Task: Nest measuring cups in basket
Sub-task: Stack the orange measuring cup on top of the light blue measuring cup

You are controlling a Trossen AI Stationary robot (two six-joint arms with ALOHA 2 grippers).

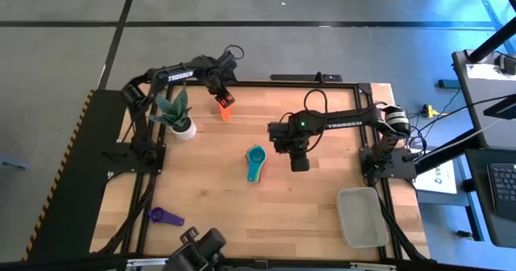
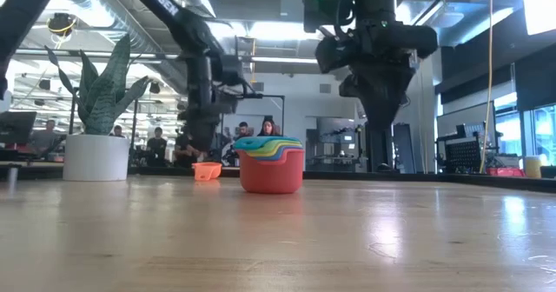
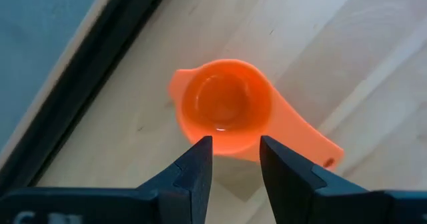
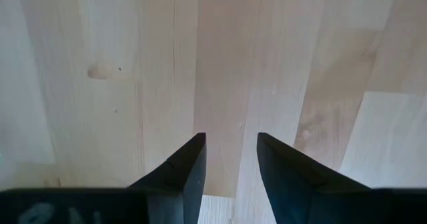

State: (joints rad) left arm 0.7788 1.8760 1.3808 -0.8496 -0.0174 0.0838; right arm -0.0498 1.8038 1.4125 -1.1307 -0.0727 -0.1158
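Note:
A small orange measuring cup (image 3: 227, 107) stands upright on the wood near the table's far edge (image 1: 226, 107). My left gripper (image 3: 235, 159) hovers above it, open, one finger on each side of the cup's rim, touching nothing that shows. A nested stack of cups (image 1: 255, 160) sits mid-table, teal on top; the low view shows its red outer cup (image 2: 271, 175) with coloured rims above. A purple cup (image 1: 165, 216) lies near the near-left corner. My right gripper (image 4: 230, 161) is open over bare wood, right of the stack (image 1: 299, 163). The translucent basket (image 1: 362, 216) rests at the near right.
A white pot with a spiky green plant (image 1: 179, 119) stands at the far left, close to my left arm. The table's black frame runs just beyond the orange cup (image 3: 80, 91). People sit in the room behind the table (image 2: 261, 129).

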